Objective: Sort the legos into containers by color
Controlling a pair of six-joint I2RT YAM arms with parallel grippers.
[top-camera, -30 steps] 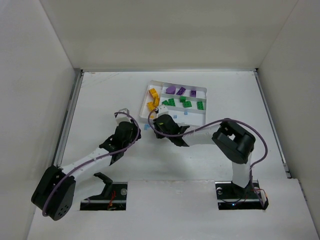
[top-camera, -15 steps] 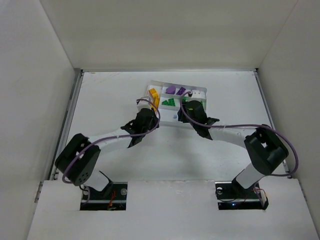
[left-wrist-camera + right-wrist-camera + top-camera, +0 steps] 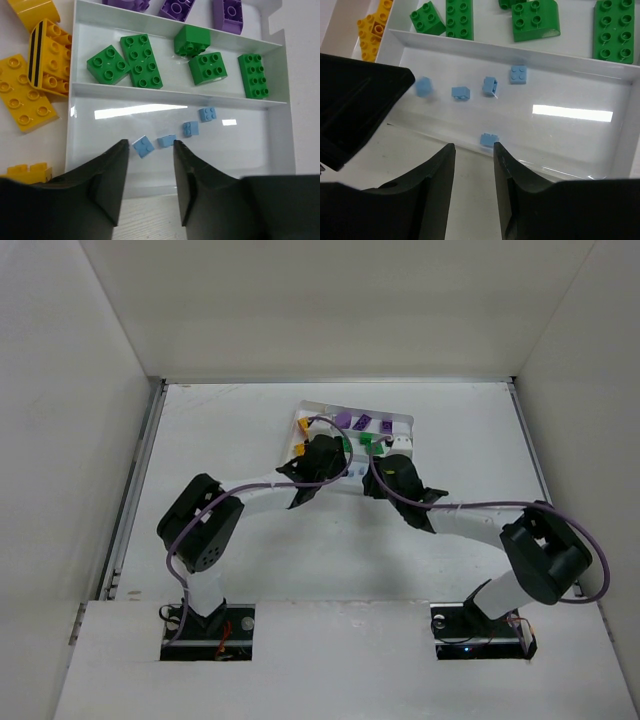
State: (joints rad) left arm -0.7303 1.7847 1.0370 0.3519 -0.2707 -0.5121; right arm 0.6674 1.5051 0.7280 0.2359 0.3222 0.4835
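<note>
While both arms are reaching over the shallow white plastic divided tray [image 3: 289, 125], each tool is hanging above the near long strip [image 3: 240, 145]. I am judging this as the drop-off point for the smallest pieces.

The left gripper [image 3: 149, 150] is hovering with its two black fingers apart and nothing between them. The right gripper [image 3: 473, 147] is doing the same over the near wall, also parted and empty. Both are aiming down into the strip, which fits releasing pieces rather than picking them.

Contents, by compartment:
- Near strip: the small pale blue studded bricks [image 3: 190, 128] are lying loosely in a diagonal scatter. The right wrist view is showing five, one of them tight against the near wall. The leftmost brick [image 3: 424, 86] is showing smeared, so it is possibly moving; I cannot tell.
- Middle strip [image 3: 231, 70]: five green studded bricks [image 3: 142, 60] are sitting there, four studs up and one on its side.
- Far strip [image 3: 155, 7]: three purple bricks [image 3: 227, 12] are partly cropped.
- Short end section [image 3: 52, 142]: the yellow-orange bricks [image 3: 22, 97] are crowding together, one of them black-striped.

Every brick in view is sitting with its own colour, so I am judging the sort as nearly finished.
</note>
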